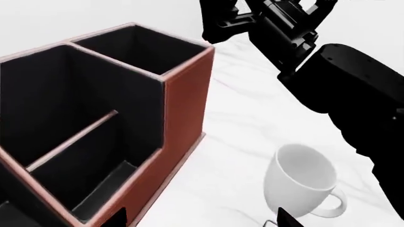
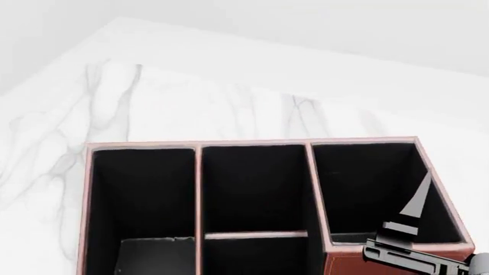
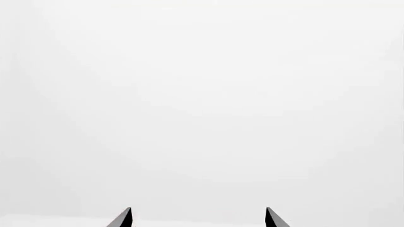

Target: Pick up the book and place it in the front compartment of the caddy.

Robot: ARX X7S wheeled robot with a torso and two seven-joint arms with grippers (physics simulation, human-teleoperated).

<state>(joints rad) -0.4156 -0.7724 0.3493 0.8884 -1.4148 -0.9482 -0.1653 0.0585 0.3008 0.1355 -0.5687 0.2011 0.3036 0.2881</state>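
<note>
We see the reddish-brown leather-look four-compartment caddy (image 2: 260,189) on the white marble table (image 2: 153,97), three compartments side by side at 12 o'clock. The white ceramic mug (image 1: 302,182) sits on the table beside the caddy, apart from it.

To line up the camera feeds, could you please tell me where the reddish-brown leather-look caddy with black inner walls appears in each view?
Head view: the reddish-brown leather-look caddy with black inner walls fills the lower half of the picture, seen from above.
Left wrist view: it fills the left side, beside a white ceramic mug.
Right wrist view: not in it; only blank white and two dark end effector tips.
Shared landmark: the white marble tabletop.
</note>
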